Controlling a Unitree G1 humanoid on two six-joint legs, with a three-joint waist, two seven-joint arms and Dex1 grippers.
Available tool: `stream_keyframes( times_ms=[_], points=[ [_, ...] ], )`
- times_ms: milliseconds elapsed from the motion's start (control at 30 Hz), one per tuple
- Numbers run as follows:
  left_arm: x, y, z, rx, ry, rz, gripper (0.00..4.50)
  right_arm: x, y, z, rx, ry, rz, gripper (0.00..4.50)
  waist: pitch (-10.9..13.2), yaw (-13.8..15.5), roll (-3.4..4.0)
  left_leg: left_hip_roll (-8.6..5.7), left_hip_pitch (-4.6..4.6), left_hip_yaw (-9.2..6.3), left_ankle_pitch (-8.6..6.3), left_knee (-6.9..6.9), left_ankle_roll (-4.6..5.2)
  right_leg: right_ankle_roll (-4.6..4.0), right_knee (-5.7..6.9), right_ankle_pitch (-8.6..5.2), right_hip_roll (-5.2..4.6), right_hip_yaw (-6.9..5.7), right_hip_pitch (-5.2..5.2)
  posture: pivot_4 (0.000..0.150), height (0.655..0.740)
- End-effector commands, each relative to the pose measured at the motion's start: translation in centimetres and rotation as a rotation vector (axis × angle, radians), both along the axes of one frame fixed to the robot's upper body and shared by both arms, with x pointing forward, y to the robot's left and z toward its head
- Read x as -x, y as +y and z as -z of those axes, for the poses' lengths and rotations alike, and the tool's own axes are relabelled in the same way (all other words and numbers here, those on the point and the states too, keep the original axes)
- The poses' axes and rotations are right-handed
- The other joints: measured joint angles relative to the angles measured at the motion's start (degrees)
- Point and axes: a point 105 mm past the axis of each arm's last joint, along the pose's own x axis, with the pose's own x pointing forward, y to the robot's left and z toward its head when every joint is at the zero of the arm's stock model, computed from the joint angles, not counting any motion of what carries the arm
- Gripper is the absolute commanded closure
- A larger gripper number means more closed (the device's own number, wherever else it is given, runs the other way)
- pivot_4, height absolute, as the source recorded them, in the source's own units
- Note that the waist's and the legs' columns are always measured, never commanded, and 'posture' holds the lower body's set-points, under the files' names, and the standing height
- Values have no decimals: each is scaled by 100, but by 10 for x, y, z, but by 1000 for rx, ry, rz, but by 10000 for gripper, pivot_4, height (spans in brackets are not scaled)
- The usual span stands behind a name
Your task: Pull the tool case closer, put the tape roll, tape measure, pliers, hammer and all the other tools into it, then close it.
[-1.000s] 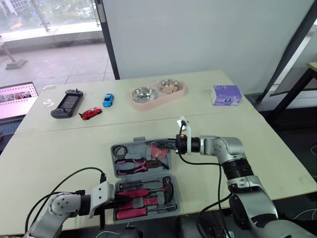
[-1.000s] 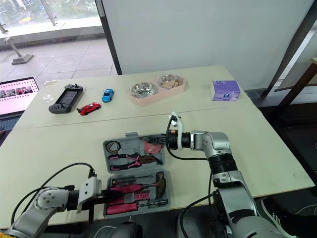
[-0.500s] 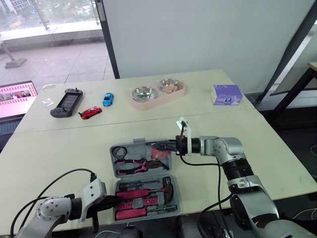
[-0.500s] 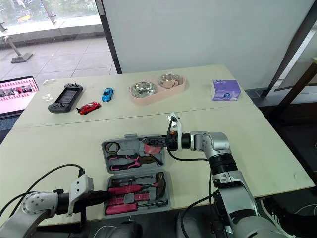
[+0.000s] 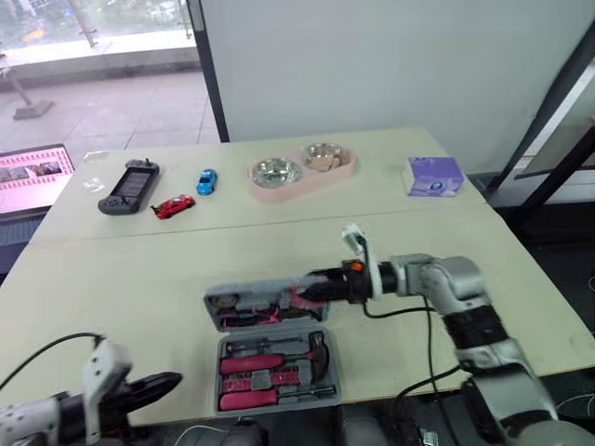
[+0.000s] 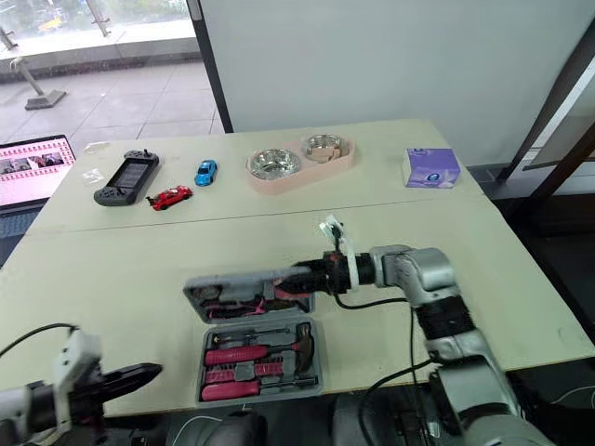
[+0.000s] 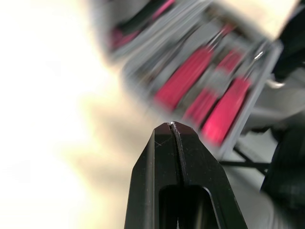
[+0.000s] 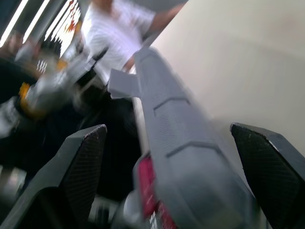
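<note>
Two halves of the tool case (image 5: 275, 373) sit at the desk's (image 5: 121, 269) near edge, with its lid (image 5: 256, 295) raised partway. The right fingers (image 8: 81, 162) are spread, apparently straddling the lid's right edge. The left fingers (image 7: 157, 162), pressed together, hover left of the case.

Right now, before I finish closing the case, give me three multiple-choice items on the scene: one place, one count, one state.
1. Where on the table is the purple box?
A) far right corner B) near left corner C) the middle
2. How many toy cars are out?
A) one B) two C) four
3. How does the tool case lid stand?
A) flat open B) partly raised C) fully shut

Answers: 1 A, it sits near the far right edge. 2 B, a red car and a blue car. 3 B, it stands tilted, neither flat nor closed.
</note>
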Motion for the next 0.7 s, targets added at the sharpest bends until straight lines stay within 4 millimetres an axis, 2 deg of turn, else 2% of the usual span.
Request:
stream_keyframes(
  times_ms=[33,167,233,300,333,467,500,600,700],
  points=[
    [-2,15,-12,-21,-39,-21,45000,52,3,-10,49,-65,-216,1004,9,66,-10,-1,-1,0,0,1,0,0,-2,-3,-1,-2,1,1500,7360],
    [-2,18,-24,-11,-69,-1,45000,65,-14,-49,7,-122,-215,1004,41,58,-46,0,0,5,0,13,-1,-18,-3,-15,-3,-2,4,1500,7360],
    [-3,16,-29,20,-79,12,45000,60,-23,-62,2,-184,-160,1004,42,50,-59,0,4,8,0,17,-1,-11,-3,-19,-4,-2,7,1500,7360],
    [-2,15,-30,20,-73,34,45000,52,-30,-66,22,-246,-87,1004,42,64,-69,1,5,7,0,14,-1,-11,-3,-20,-3,-3,6,1500,7360],
    [-2,14,-30,17,-72,49,45000,50,-33,-66,31,-269,-62,1004,42,67,-70,1,4,6,0,11,-1,-19,-3,-16,-2,-6,6,1500,7360],
    [-6,4,-44,49,-95,103,45000,28,-60,-42,202,-575,85,1004,47,131,-85,1,-1,7,-1,8,-1,-19,-5,-12,-4,-6,6,1500,7360],
    [-7,3,-46,39,-98,106,45000,26,-64,-39,220,-611,90,1004,53,162,-87,-1,-3,9,-1,8,-1,-17,-8,-11,-7,-6,6,1500,7360],
    [-13,-7,-66,50,-172,123,45000,26,-81,-26,300,-721,95,1004,62,197,-89,-4,0,23,0,13,-1,-18,-8,-9,-13,0,6,1500,7360],
    [-16,-12,-78,53,-204,119,45000,33,-91,-19,318,-747,87,1004,69,203,-98,-3,8,23,0,13,-1,-21,-7,-11,-13,-1,13,1500,7360]
  ],
)
